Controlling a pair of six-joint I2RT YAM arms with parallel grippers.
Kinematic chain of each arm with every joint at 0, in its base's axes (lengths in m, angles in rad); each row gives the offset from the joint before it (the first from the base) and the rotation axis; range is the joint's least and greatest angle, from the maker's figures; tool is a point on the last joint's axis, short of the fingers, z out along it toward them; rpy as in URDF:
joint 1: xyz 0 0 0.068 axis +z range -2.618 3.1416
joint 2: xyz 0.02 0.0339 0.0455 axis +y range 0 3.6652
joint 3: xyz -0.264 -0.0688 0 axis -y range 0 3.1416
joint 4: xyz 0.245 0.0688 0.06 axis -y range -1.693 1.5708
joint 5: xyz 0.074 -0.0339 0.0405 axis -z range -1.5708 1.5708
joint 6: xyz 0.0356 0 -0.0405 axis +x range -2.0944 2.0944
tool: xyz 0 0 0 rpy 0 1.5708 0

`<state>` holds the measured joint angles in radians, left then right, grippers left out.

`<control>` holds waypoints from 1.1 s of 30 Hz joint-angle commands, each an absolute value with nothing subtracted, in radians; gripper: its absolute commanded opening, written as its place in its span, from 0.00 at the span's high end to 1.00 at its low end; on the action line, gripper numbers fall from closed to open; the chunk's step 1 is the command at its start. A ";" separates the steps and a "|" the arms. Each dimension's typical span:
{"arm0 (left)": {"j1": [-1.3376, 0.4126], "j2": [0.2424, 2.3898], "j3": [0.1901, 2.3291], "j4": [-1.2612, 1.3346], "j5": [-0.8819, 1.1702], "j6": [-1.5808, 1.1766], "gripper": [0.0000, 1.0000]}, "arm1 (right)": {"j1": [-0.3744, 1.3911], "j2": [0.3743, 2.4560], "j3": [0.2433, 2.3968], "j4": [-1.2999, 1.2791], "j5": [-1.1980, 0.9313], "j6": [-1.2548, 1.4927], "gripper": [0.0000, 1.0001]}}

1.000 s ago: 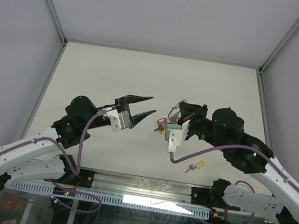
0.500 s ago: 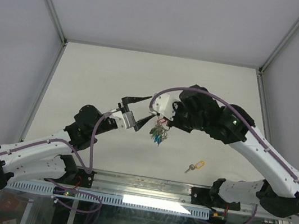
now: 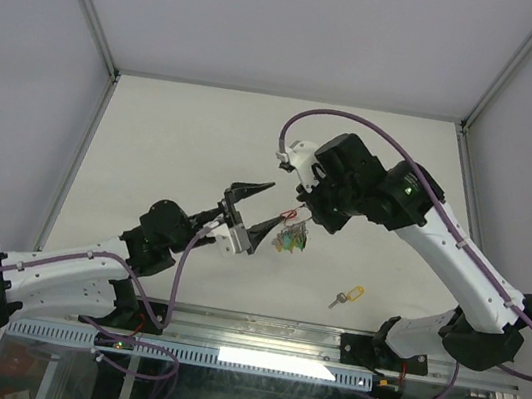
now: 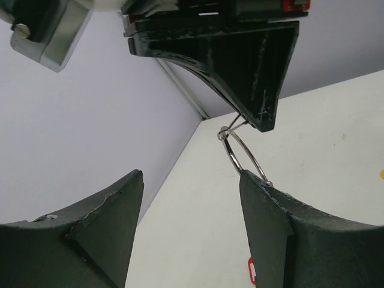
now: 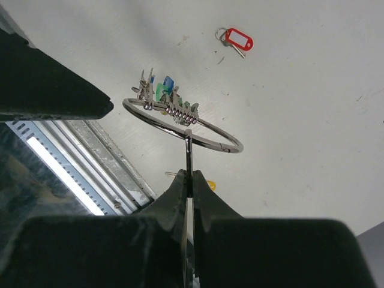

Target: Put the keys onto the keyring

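Right wrist view: R tool is fully closed, its fingertips pinching a short straight wire stem that joins the keyring. The ring is held roughly level, in the air, clear of the counter. The keys are threaded in a bunch on the arc of the keyring farthest from the stem. Green and blue heads are visible; the other colours are too small to tell. A red tag w/ its own small ring lies on the counter, well beyond the keyring.

Left wrist view: L tool is wide open and grips nothing. The keyring shows toward one side of the gap, directly below the R tool's tip. Its lower arc meets the edge of one L finger; contact cannot be told.

Top external view: the keyring hangs approx. over mid-counter, btwn the two arms. The R tool comes onto it from the R-arm side, and the L tool's finger tips sit just beside it on the L-arm side. A yellow-headed key lies alone on the counter, apart from the keyring, toward the R arm's base.
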<state>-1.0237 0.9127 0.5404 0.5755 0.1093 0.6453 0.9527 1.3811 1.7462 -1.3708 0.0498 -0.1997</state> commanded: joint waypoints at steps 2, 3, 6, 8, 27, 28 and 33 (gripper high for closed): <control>-1.073 0.946 0.547 0.631 0.098 0.727 0.35 | 0.920 1.390 1.824 -1.410 -0.026 -0.077 1.00; -1.086 0.956 0.553 0.628 0.092 0.744 0.35 | 0.919 1.391 1.822 -1.415 -0.034 -0.074 1.00; -1.113 0.986 0.580 0.620 0.085 0.785 0.34 | 0.917 1.389 1.811 -1.417 -0.045 -0.066 1.00; -1.127 1.006 0.601 0.612 0.082 0.808 0.34 | 0.916 1.388 1.808 -1.417 -0.054 -0.065 1.00; -1.160 1.140 0.680 0.579 0.016 0.996 0.52 | 0.916 1.385 1.782 -1.407 -0.121 -0.067 1.00; -1.161 1.142 0.680 0.574 0.014 1.015 0.53 | 0.916 1.386 1.781 -1.408 -0.124 -0.069 1.00; -1.171 1.156 0.689 0.540 0.005 1.100 0.60 | 0.915 1.387 1.776 -1.409 -0.137 -0.071 1.00</control>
<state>-1.1572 1.1503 0.6430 0.5446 0.0261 1.0027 0.9188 1.4002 1.7687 -1.4342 -0.0971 -0.0799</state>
